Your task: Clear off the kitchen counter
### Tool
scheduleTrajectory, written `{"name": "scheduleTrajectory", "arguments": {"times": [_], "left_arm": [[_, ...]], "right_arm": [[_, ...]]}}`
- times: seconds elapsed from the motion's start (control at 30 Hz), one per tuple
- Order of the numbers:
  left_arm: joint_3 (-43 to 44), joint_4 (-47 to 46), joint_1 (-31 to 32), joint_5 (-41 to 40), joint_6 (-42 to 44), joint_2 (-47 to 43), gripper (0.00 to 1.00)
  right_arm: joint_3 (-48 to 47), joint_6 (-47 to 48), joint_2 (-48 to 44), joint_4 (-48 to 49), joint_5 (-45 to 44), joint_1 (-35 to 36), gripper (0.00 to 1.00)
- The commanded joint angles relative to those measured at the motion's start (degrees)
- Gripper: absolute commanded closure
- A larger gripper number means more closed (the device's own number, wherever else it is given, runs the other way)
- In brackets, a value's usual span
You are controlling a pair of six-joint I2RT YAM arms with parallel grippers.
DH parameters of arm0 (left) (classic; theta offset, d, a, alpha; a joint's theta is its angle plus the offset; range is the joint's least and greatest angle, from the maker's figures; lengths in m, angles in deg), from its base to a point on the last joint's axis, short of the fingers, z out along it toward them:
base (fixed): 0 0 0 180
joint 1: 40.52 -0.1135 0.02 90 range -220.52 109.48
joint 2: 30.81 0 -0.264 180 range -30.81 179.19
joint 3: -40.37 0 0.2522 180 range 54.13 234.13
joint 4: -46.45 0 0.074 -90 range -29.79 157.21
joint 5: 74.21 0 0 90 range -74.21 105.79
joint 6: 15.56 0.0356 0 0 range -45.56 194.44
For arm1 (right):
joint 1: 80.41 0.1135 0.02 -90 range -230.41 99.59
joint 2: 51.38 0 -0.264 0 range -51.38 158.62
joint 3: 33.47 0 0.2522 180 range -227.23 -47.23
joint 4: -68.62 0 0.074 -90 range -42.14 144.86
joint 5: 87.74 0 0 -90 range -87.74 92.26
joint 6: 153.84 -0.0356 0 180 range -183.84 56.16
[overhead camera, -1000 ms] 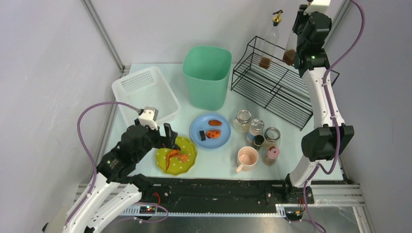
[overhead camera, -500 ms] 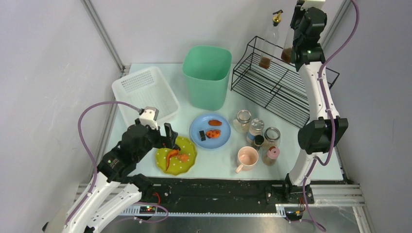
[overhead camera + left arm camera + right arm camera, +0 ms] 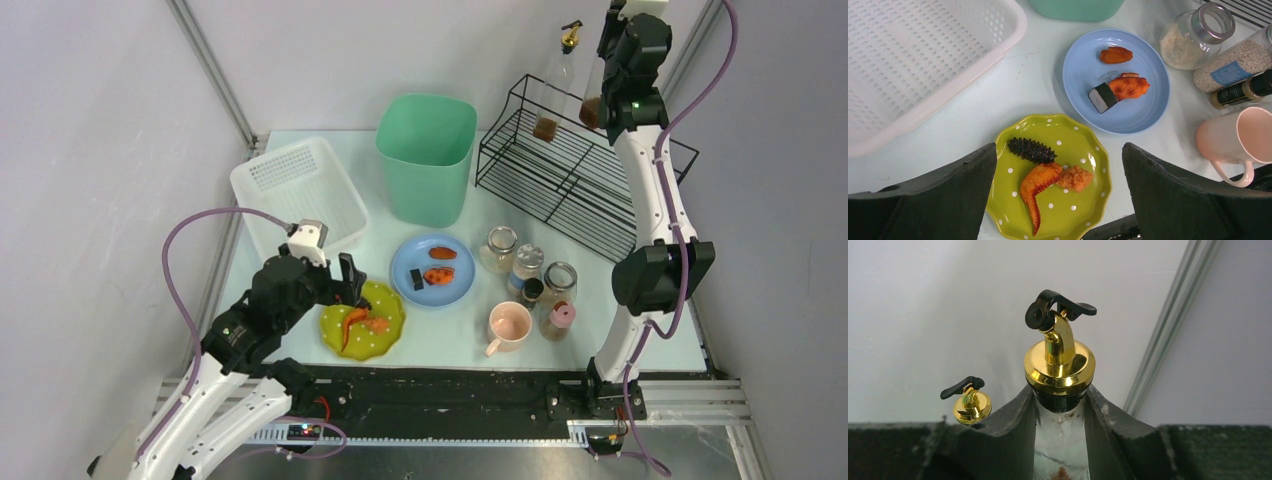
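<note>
- Since the frame a second back, the right arm has edged slightly to the left, at about the same height. The left arm has hardly shifted.
- The right gripper [image 3: 1060, 407] is clamped on the neck of a glass pourer bottle [image 3: 1059, 365], just under its gold cap. The bottle reads roughly upright in the wrist view.
- A second pourer bottle [image 3: 560, 85] stands at the far end of the black wire rack [image 3: 570, 185], just left of the held one.
- My read of the step in hand: racking the held bottle beside its twin.
- The next move calls for a straight descent with the bottle kept upright, clear of the twin's spout. The jaws should part only once the base sits on the wires.
- The left gripper [image 3: 1058, 150] is spread wide and holds nothing. It hangs over the green dotted plate [image 3: 1083, 137] of food scraps.
- The kitchen counter [image 3: 455, 345] is far from cleared. It carries the green plate, a blue plate [image 3: 1143, 112], jars [image 3: 528, 268], a pink mug [image 3: 510, 325], a green bin [image 3: 425, 155] and a white basket [image 3: 300, 190].
- The counter lies directly under the left gripper, near its near-left part. It sits well below the right gripper, which is high over the rack at the far-right corner.
</note>
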Motion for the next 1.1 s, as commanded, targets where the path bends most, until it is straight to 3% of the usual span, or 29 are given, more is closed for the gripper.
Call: {"name": "scheduleTrajectory", "arguments": {"times": [0.0, 1.07], "left_arm": [[0.4, -0.5, -0.2, -0.5, 1.7, 0.3, 0.02], [0.4, -0.5, -0.3, -0.6, 1.7, 0.8, 0.02]], "right_arm": [[-2.7, 1.3, 0.9, 2.0, -0.9, 0.3, 1.00], [-4.6, 1.9, 3.7, 2.4, -5.5, -1.5, 1.00]]}}
